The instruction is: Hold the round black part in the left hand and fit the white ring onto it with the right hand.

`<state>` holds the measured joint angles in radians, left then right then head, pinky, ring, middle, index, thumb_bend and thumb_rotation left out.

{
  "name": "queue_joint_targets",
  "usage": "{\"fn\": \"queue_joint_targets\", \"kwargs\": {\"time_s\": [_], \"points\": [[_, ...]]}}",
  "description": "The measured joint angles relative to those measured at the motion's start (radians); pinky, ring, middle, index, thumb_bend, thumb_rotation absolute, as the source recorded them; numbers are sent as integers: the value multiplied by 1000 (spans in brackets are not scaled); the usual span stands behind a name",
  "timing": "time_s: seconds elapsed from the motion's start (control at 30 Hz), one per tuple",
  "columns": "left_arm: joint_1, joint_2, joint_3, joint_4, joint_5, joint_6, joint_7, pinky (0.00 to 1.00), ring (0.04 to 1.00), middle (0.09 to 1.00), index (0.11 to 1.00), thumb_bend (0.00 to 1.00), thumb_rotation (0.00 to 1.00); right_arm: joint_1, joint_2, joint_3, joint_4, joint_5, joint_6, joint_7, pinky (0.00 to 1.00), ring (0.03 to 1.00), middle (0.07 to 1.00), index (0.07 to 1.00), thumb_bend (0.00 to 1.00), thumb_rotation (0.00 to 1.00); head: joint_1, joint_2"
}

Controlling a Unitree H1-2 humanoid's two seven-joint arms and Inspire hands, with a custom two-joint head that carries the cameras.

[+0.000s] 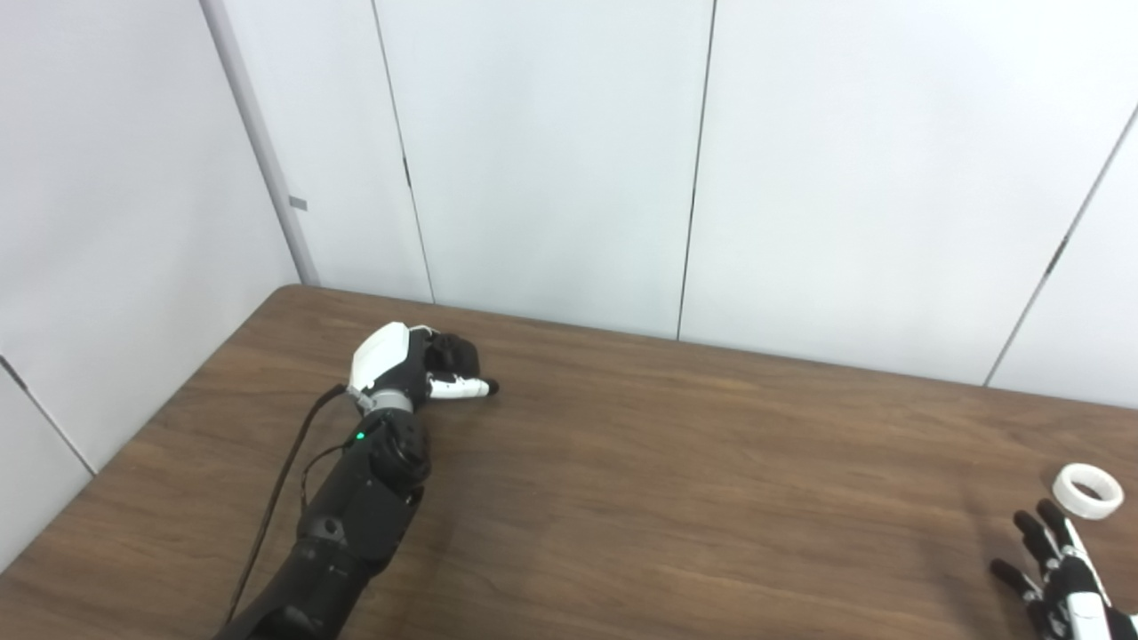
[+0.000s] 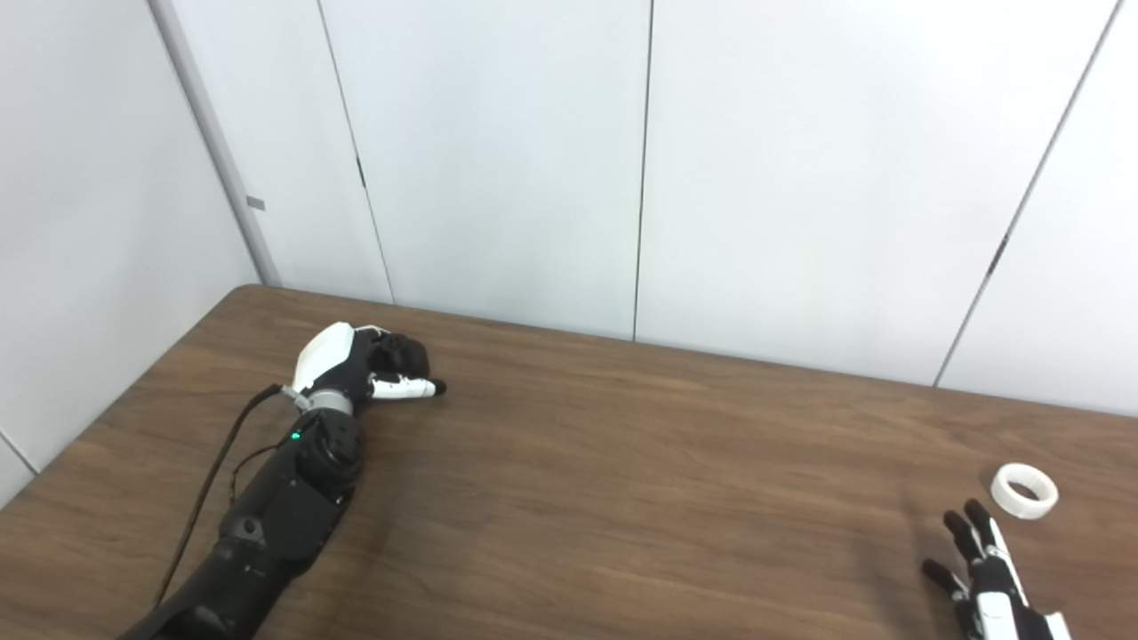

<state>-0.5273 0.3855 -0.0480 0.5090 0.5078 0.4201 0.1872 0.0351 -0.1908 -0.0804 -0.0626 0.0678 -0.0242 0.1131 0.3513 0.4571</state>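
The white ring (image 2: 1024, 490) lies flat on the counter (image 2: 622, 498) at the far right, just beyond the right hand (image 2: 982, 569), whose spread fingers hold nothing. It looks light, stiff and smooth, so a pinch across its rim, one finger inside the hole, seems safest. Well apart, at the far left, the left hand (image 1: 404, 369) is curled around the round black part (image 1: 453, 354).

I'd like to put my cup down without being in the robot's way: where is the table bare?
The wide middle of the table is bare, bordered by the left hand, closed on the round black part, and by the white ring far right. It is busiest there, where the open right hand sits just short of the ring.
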Motion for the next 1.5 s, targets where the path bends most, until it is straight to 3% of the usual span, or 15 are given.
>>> {"fn": "queue_joint_targets", "kwargs": {"time_s": [0.37,1.13,1.23,1.27,1.3,1.37,1.5], "points": [[0,0,7,-1,0,30,8,1000,978,906,787,956,285,3,-1,-1,-2,3,2,0,1000,1000,947,978,518,1000,3,3],[0,0,5,-1,0,36,16,1000,952,883,730,938,273,5,-2,-1,-4,3,2,0,1000,1000,945,976,518,1000,5,6],[0,0,5,-1,0,35,26,1000,941,857,652,881,208,5,-2,-1,-4,2,2,0,1000,1000,943,973,519,1000,5,6],[0,0,6,-1,-2,33,33,1000,938,836,555,670,124,5,-2,-1,-4,2,1,0,1000,999,943,973,517,1000,5,6],[0,0,8,0,-5,29,40,1000,936,823,521,599,92,5,-2,-1,-4,2,1,0,1000,999,942,972,519,1000,5,6],[0,-1,16,0,-16,12,51,1000,923,793,488,539,57,5,-2,-3,-4,2,1,0,1000,1000,943,972,525,1000,5,6],[4,-1,18,0,-20,-20,71,1000,909,773,481,523,47,5,-2,-4,-5,3,2,0,1000,1000,946,975,517,1000,8,6]]}}
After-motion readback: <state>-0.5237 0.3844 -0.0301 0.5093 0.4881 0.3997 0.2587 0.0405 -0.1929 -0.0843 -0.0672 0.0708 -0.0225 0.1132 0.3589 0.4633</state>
